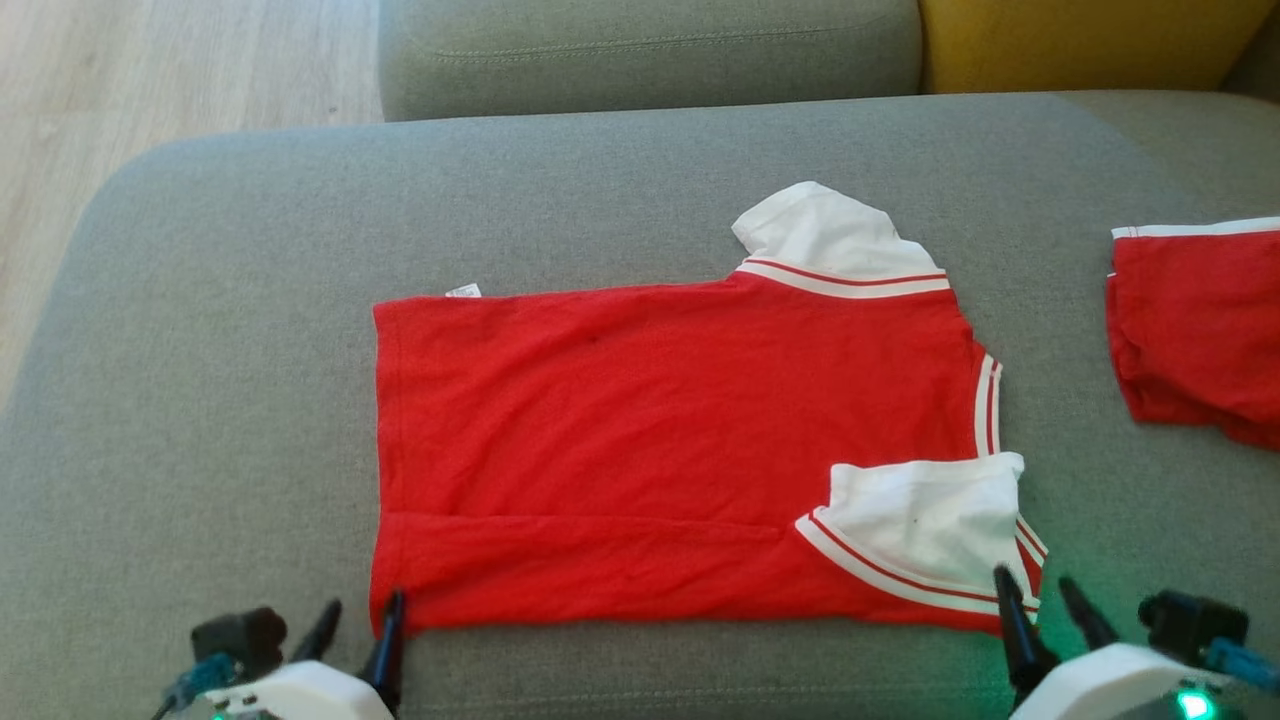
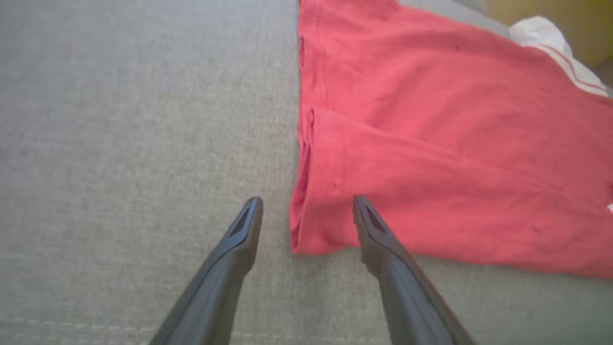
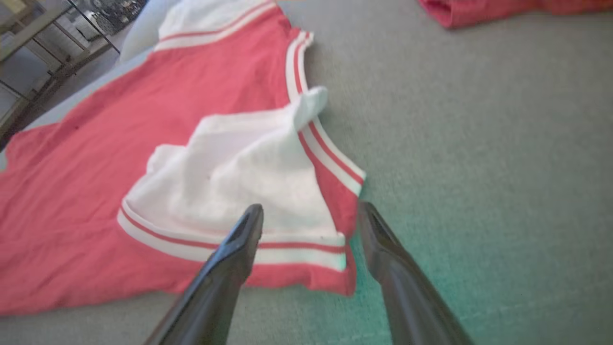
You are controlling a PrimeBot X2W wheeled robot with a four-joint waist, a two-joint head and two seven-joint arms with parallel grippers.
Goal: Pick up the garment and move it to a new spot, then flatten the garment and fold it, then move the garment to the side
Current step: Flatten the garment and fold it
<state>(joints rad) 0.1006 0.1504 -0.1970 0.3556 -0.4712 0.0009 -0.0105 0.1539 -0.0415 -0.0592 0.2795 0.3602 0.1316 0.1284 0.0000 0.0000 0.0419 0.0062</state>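
Fig.: red garment (image 1: 650,430) lying flat on sofa seat (image 1: 250,250), near edge folded once. L end effector (image 1: 365,600) & R end effector (image 1: 1033,578), both spread wide, hovering at garment's near corners; more folds, side move remaining.

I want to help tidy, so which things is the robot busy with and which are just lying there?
For the job:
red shirt with white sleeves
left fingers, open at its hem corner
right fingers, open by the folded sleeve

Just lying about:
other red garment
yellow cushion
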